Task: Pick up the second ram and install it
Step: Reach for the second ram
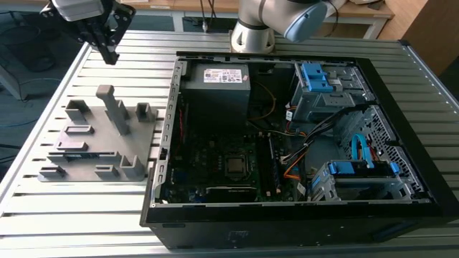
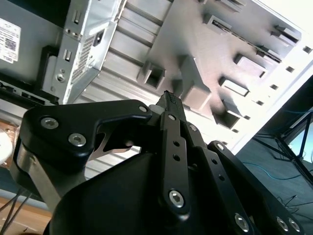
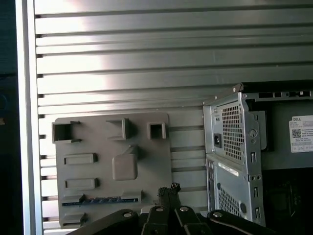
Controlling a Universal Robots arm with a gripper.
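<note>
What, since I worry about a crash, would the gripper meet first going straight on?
The gripper would probably meet the grey holder block, near its edge facing the computer case; depth is unclear.

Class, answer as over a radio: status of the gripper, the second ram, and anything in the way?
Gripper shut, empty, hovering over table, off the holder block. Second ram lying in holder block slot, untouched. Nothing between them.

second ram (image 3: 100, 199): sunk in a slot of the grey holder (image 3: 98, 142), only a thin edge showing; chips and label hidden.
computer case (image 3: 234, 147): cut off at the first wrist view's border.
arm (image 1: 287, 19): upper part beyond the exterior view's edge.
</note>
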